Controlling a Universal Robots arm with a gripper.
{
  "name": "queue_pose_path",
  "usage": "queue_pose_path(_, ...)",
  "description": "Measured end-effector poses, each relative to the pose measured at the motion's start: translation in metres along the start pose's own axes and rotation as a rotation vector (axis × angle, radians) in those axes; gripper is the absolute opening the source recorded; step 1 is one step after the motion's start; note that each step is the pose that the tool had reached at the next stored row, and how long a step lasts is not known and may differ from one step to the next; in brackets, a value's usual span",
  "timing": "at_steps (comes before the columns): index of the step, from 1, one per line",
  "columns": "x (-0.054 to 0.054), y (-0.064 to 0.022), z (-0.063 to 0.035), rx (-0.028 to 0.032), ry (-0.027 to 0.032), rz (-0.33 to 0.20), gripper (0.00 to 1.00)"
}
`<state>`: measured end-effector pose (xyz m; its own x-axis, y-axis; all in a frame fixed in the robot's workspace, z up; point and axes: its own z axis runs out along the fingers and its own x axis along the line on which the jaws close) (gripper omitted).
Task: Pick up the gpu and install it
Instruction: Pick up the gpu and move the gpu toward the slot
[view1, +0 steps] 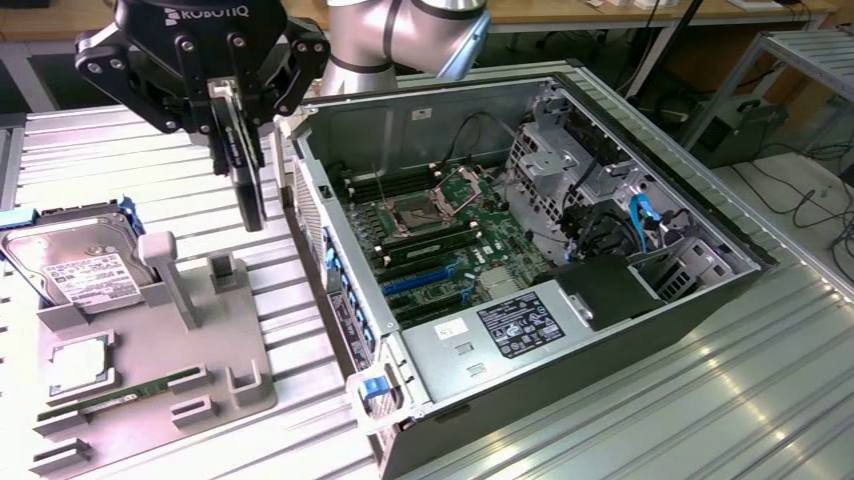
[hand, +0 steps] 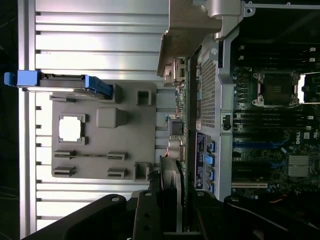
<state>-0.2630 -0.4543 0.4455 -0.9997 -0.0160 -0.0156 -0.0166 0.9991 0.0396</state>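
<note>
Well, we see the gripper (view1: 234, 105) clamped on the gpu (view1: 250, 180) by its top edge, at 10 o'clock of the case (view1: 601, 385); it looks stiff, light and fragile, so an edge-only hold seems right.

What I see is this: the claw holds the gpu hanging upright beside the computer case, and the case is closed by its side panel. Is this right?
Not quite. The computer case is open, not closed: the exterior view shows its motherboard uncovered. The rest stands: the claw holds the gpu hanging upright beside the case.
</note>
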Motion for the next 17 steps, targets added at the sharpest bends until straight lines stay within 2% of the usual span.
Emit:
queue_pose_path(15,-0.029,-0.0005,0.0007,0.0000,-0.0001,0.000,0.28)
queue_pose_path(17,-0.048,-0.0008,0.0013,0.0000,0.0000,0.000,0.28)
